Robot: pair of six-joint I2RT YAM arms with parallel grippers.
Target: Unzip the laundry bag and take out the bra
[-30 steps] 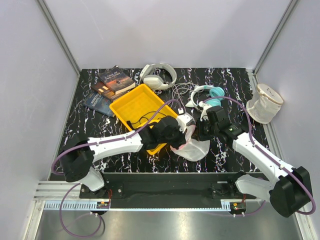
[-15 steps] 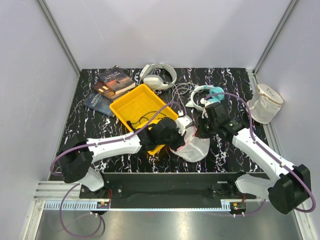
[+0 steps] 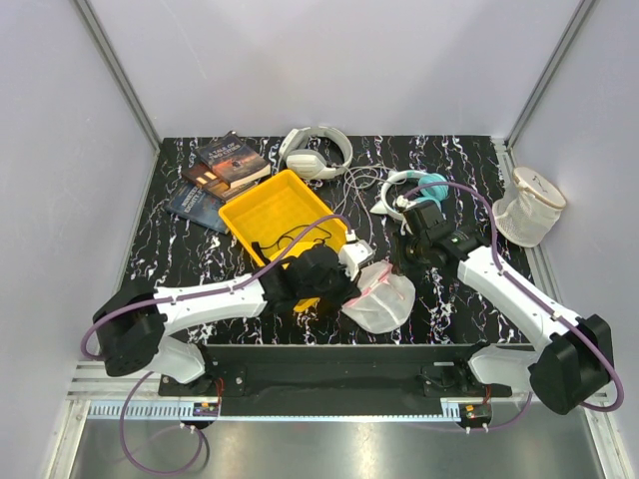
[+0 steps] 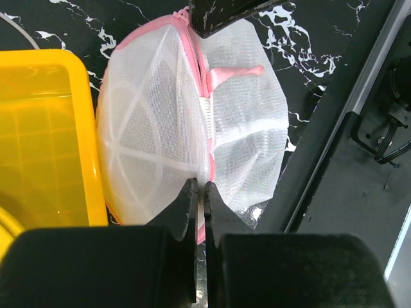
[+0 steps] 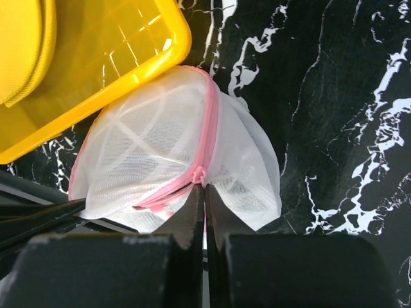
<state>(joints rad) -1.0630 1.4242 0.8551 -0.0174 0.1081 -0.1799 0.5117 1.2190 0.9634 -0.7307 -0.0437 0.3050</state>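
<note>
The laundry bag [image 3: 382, 299] lies on the black marbled table by the near right corner of the yellow tray. It is white mesh with a pink rim and zipper. My left gripper [image 3: 356, 287] is shut on the bag's pink rim at its left end [image 4: 200, 186]. My right gripper [image 3: 400, 271] is shut on the pink zipper pull [image 5: 201, 175]. In the right wrist view the zipper gapes a little to the left of the pull. The bag [image 4: 192, 109] looks pale throughout, and the navy bra does not show in any view.
The yellow tray [image 3: 262, 212] holds a yellow bra with black straps [image 3: 277, 242]. Books [image 3: 225, 165], white headphones [image 3: 316, 150] and teal headphones [image 3: 427, 186] lie at the back. A cream mesh bag [image 3: 527, 208] stands at the right edge. The black base rail [image 3: 339, 354] runs just in front of the bag.
My left arm has drawn back to the left with the bag's rim. My right gripper has turned and shifted slightly away. The bag has gone from spread flat to a rounder bunch.
</note>
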